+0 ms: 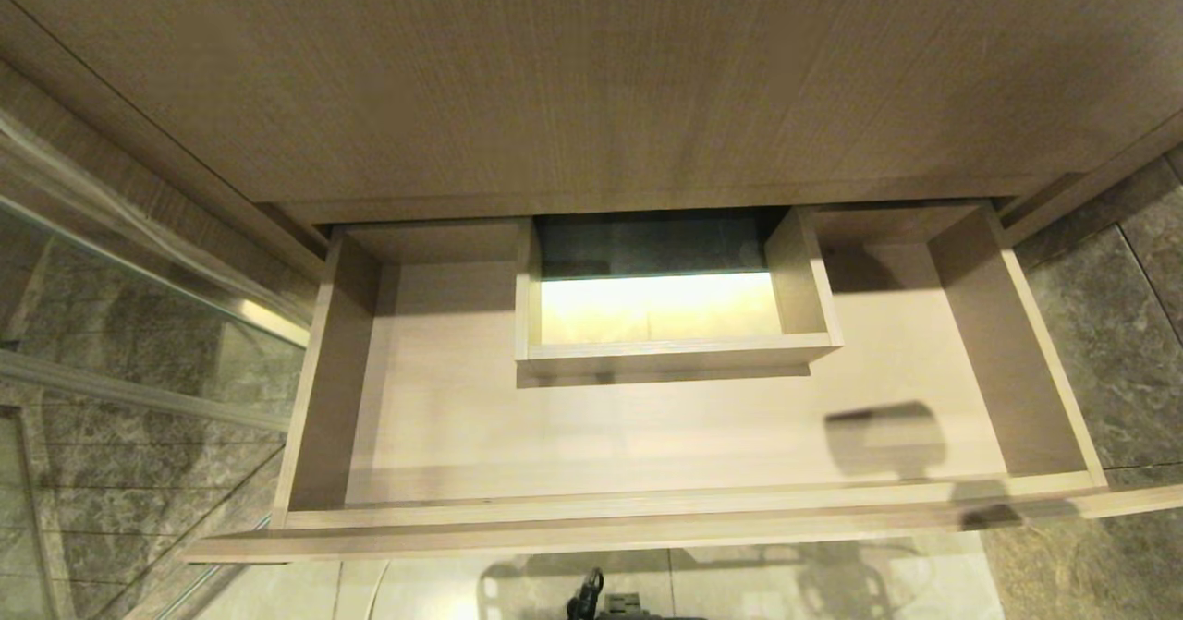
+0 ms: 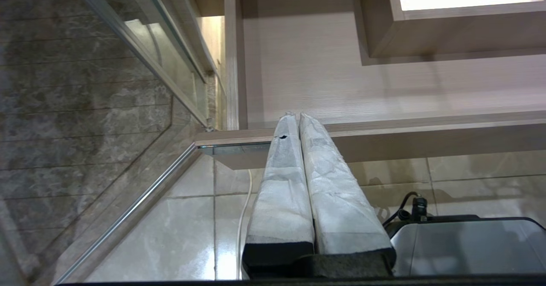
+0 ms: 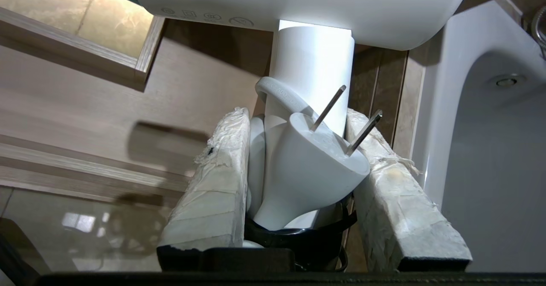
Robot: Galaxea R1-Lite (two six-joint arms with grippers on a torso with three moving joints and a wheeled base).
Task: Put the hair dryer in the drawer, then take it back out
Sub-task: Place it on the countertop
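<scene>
The drawer stands pulled out under the wood cabinet, and its floor is bare in the head view. Neither gripper appears there; only a shadow falls on the drawer's right part. In the right wrist view my right gripper is shut on the white handle of the hair dryer, held clear of the drawer. Its barrel is beyond the fingertips, and the white plug is wedged between the padded fingers. My left gripper is shut and empty, parked just outside the drawer's front edge.
A rectangular cut-out box sits in the middle of the drawer at the back. A glass partition runs along the left. A white bathtub is on the right. A thin white cord lies on the tiled floor near my base.
</scene>
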